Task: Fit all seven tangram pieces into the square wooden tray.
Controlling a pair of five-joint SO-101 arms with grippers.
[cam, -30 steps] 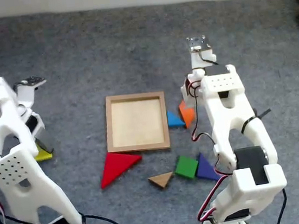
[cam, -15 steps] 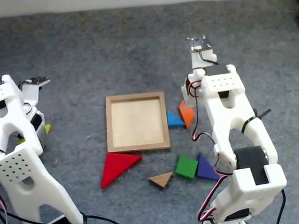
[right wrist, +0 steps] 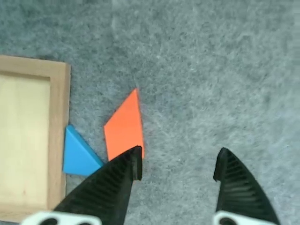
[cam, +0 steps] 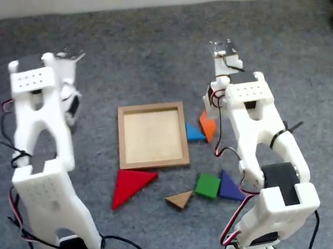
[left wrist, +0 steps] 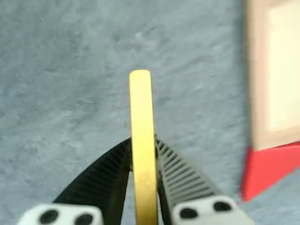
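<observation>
Left gripper (left wrist: 143, 140): clamped shut on a yellow piece (left wrist: 140, 108), with one ribbed finger on each flat face. Holds the piece edge-on over the grey surface (left wrist: 61, 70), well to the side of the wooden tray (left wrist: 255, 70). In the high view, hidden beneath the left arm (cam: 36, 110), raised near the tray's (cam: 148, 109) far left corner and apart from it.

Right gripper (right wrist: 178, 157): fingers spread wide, nothing between them. Hangs over the surface beside the tray's (right wrist: 58, 117) right rim. One fingertip overlaps the near corner of the orange piece (right wrist: 124, 126); cannot tell whether it touches.

Tray: lies flat and square to the arms, between them, with bare pale wood inside the frame.

Right of the tray:
- Blue triangle (cam: 194, 133), flat, with one side against the rim (right wrist: 78, 154).
- Orange piece (cam: 207, 125), a slanted four-sided shape, just beside the blue triangle on its outer side and partly under the right arm (cam: 260, 143) in the high view.

Near side of the tray:
- Large red triangle (cam: 130, 185), flat, with a short edge up against the tray's near left corner; seen there too past the yellow piece (left wrist: 267, 168).
- Farther toward the right arm, a row of three: small brown triangle (cam: 180, 200), green square (cam: 208, 185) just beside it, and purple triangle (cam: 229, 185) touching the green square, with its outer side just beside the arm.
</observation>
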